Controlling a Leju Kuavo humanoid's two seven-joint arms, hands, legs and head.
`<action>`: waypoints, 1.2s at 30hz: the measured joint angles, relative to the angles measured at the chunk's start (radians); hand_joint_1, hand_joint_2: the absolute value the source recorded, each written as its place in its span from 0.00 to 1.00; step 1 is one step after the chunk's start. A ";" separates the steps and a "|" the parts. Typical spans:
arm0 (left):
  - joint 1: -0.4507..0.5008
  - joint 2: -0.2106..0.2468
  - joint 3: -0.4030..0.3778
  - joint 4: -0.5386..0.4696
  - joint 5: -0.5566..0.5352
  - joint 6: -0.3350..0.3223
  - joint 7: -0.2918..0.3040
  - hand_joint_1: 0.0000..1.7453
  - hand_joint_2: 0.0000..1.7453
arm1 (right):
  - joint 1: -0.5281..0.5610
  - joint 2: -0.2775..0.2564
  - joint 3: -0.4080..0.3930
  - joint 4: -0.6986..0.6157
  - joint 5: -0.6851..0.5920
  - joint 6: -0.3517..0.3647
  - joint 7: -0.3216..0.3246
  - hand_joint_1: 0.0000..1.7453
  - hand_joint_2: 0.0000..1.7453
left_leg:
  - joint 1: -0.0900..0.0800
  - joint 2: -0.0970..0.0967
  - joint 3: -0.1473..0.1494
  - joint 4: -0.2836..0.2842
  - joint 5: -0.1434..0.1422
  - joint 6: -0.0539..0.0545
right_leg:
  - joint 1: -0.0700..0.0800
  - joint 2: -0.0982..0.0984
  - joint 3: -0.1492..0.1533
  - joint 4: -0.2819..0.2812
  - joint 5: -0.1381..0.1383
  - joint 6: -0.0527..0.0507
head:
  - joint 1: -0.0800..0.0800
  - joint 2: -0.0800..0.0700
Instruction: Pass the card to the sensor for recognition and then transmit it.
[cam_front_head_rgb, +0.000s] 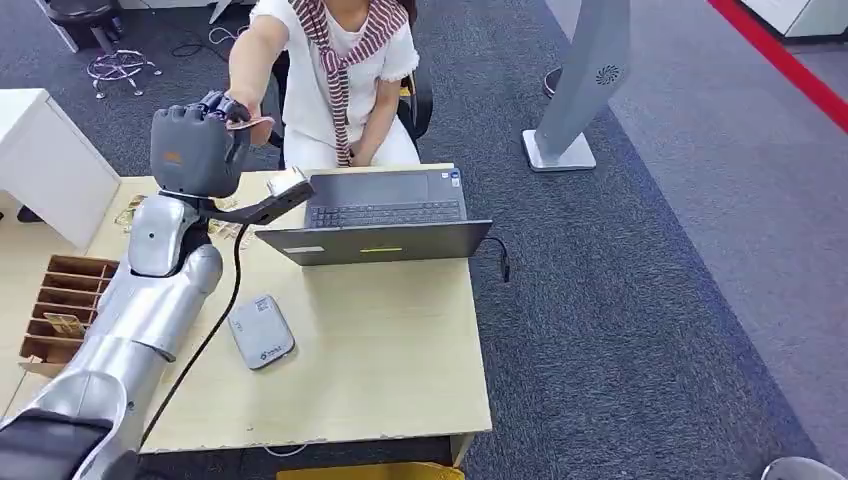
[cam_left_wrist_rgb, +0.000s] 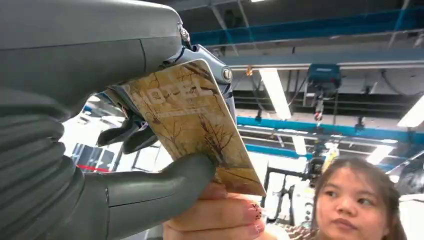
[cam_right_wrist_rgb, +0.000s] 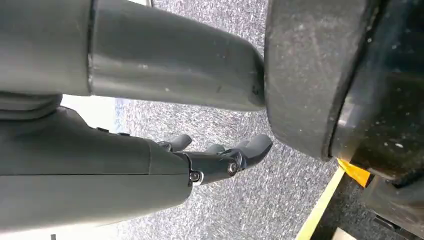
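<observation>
Card (cam_left_wrist_rgb: 195, 120) is in our left hand (cam_front_head_rgb: 198, 150), pinched between the thick grey thumb and the darker fingers (cam_left_wrist_rgb: 125, 135), raised above the far-left corner of the tabletop (cam_front_head_rgb: 400, 350), beyond the laptop (cam_front_head_rgb: 385, 215). We see a brownish printed face with bare trees and faint lettering in the left wrist view. A person's hand (cam_left_wrist_rgb: 225, 215) touches the card's lower edge from underneath; in the head view the person (cam_front_head_rgb: 335, 70) sits behind the laptop with an arm stretched toward our hand.

Sensor (cam_front_head_rgb: 262, 332) reads to us as the small grey flat device lying on the tabletop in front of the laptop, nearer to us, well apart from the card.

Progress, as we judge it: the card is already up at the person and away from the sensor, so the scan step looks done, though nothing here proves it. We are in the handover. Left to do: the person gets a firm hold, our hand lets go, the arm comes back.

Right hand (cam_right_wrist_rgb: 220, 155) hangs over the grey carpet, fingers loosely curled and apart, holding nothing.

A wooden divided tray (cam_front_head_rgb: 60, 300) sits at the tabletop's left edge, left of the sensor, with what may be another card in it.
</observation>
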 joint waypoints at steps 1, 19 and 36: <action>-0.002 -0.001 0.000 0.008 0.000 0.000 0.001 1.00 1.00 | 0.000 0.000 0.000 0.000 0.000 0.000 0.000 0.00 0.00 | 0.000 0.000 0.000 0.000 0.000 0.000 | 0.000 0.000 0.000 0.000 0.000 0.000 | 0.000 0.000; -0.020 -0.008 0.000 0.065 -0.005 0.014 0.009 0.00 1.00 | -0.002 0.000 0.005 0.000 0.002 0.001 0.000 0.00 0.00 | 0.000 0.000 -0.001 0.000 0.000 0.001 | 0.000 0.000 0.000 -0.001 0.000 0.001 | 0.000 0.000; 0.112 -0.002 0.111 -0.098 -0.008 0.052 -0.116 0.00 1.00 | 0.001 0.005 0.006 0.000 0.014 -0.005 0.021 0.00 0.00 | 0.000 0.000 0.000 0.000 0.000 0.000 | 0.000 0.000 0.000 -0.001 0.000 0.000 | 0.000 0.000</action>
